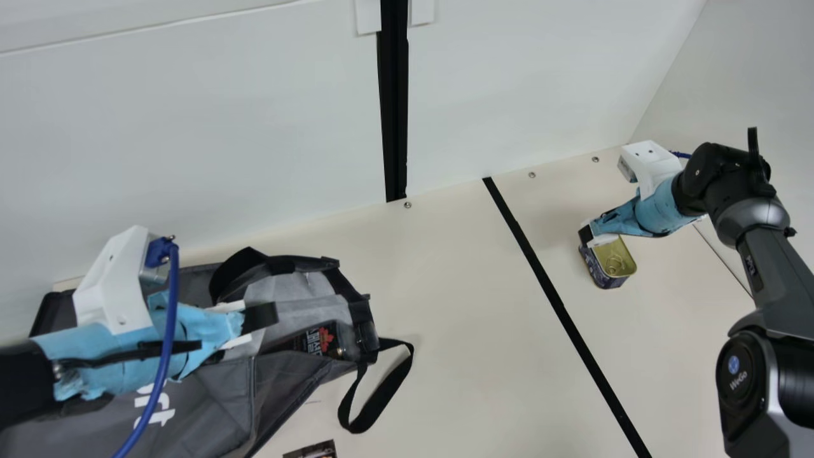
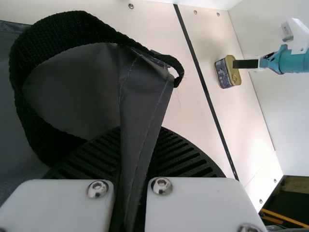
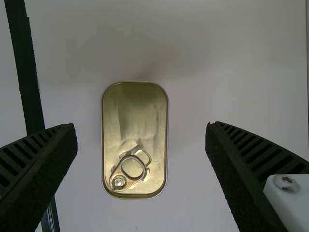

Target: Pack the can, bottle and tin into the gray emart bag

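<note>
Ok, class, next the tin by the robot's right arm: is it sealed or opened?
Sealed. The tin has its gold lid covering the whole top, unpeeled, with the pull ring lying against it.

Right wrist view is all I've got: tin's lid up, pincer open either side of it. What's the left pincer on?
Observer: The left pincer is closed on a fold of the gray bag.
Operator: Anything packed in it yet?
Observer: One dark container with a red leaf on its side lies just inside the bag's open mouth.
Operator: And which side of the black line is the bag on, relative to my tin?
Observer: The opposite one: bag on the left arm's side of the black line, tin on the right arm's side.
</note>
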